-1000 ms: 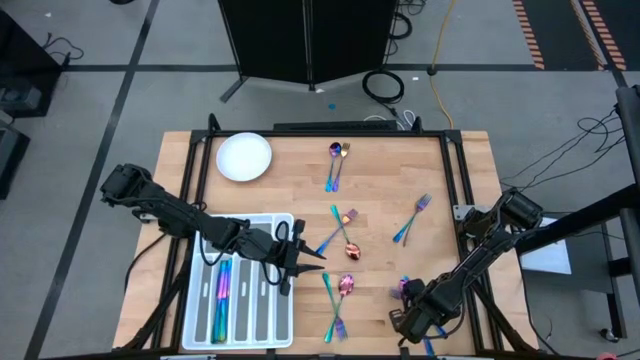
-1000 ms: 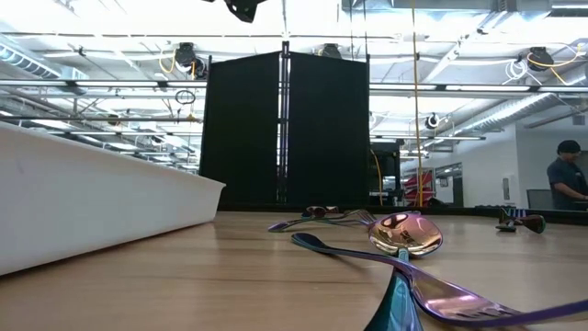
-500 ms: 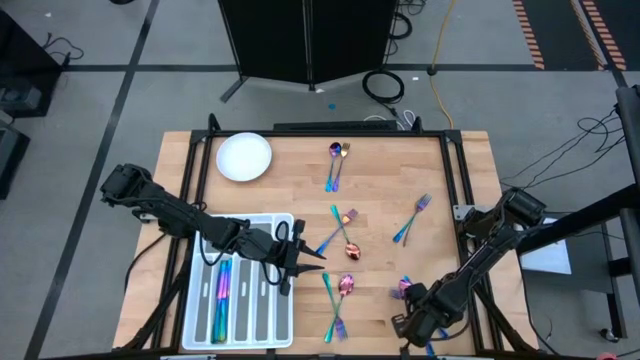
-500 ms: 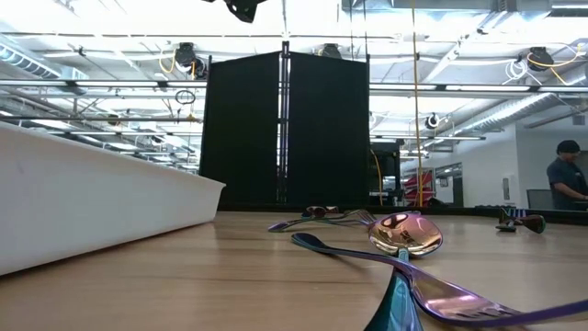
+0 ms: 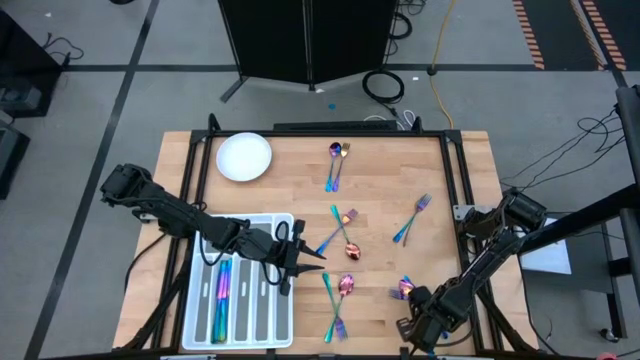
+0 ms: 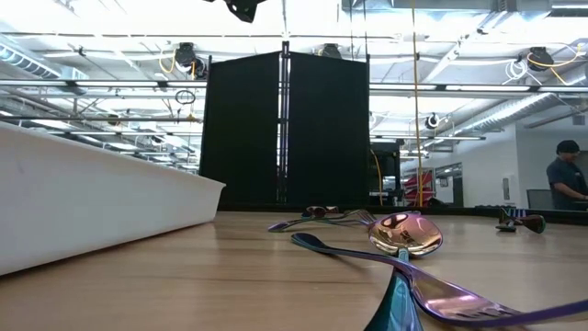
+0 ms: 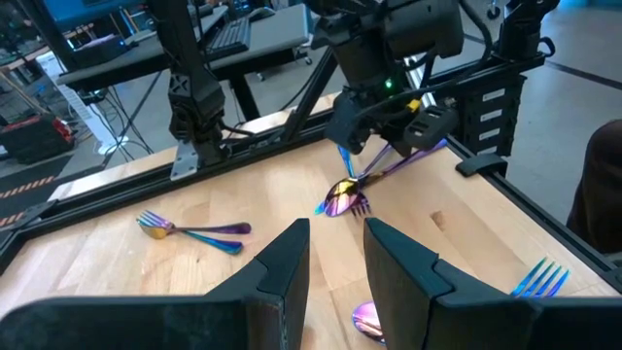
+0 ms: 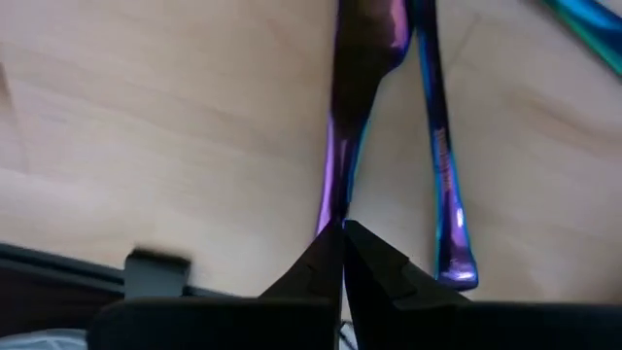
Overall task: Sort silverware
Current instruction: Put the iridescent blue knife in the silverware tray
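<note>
Right gripper (image 5: 415,325) pinching a slim iridescent knife (image 7: 342,195) at the table's (image 5: 290,190) near edge.
Left gripper (image 7: 335,262) narrowly parted beside the translucent tray (image 5: 285,325); remaining silverware (image 5: 340,240) scattered across smooth wood.

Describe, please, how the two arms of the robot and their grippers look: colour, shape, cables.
Both arms are black and built of slim jointed links with thicker, rounded joint housings. Thin black cables run along them. The left gripper ends in two flat, dark, tapering fingers. The right gripper has the same dark pointed fingers; a small green light glows on its boxy wrist.
</note>
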### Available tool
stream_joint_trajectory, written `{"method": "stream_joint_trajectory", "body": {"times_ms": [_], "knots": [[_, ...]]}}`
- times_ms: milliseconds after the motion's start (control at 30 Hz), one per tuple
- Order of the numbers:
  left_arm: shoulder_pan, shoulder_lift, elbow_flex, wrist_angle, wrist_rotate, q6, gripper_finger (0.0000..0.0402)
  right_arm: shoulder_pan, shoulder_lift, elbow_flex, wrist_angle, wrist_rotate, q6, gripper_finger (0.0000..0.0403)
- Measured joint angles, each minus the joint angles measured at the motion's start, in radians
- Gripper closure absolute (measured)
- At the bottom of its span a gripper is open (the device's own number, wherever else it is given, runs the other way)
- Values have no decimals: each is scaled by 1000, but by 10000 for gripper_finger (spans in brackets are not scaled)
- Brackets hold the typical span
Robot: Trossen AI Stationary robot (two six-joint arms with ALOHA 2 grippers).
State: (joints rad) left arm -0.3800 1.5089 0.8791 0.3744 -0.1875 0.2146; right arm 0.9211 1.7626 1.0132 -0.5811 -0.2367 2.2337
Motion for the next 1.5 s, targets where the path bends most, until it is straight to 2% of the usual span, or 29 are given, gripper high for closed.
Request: {"method": "stream_joint_trajectory", "body": {"times_ms": [333, 667, 833, 1067, 1200, 1500], "knots": [[0, 0, 0, -1, 0, 0, 299, -20, -2, -37, 10, -9, 3, 403], [0, 0, 0, -3, 0, 0, 299, -62, -4, -39, -69, 18, -37, 403], [0, 0, 0, -2, 0, 0, 299, -79, -56, -43, -170, 73, -57, 403], [0, 0, 0, -3, 0, 0, 299, -55, -114, -23, -87, 118, -40, 403], [0, 0, 0, -5, 0, 0, 299, -46, -83, -23, -28, 112, -37, 403], [0, 0, 0, -17, 0, -1, 299, -42, -45, -22, -13, 98, -48, 403]]}}
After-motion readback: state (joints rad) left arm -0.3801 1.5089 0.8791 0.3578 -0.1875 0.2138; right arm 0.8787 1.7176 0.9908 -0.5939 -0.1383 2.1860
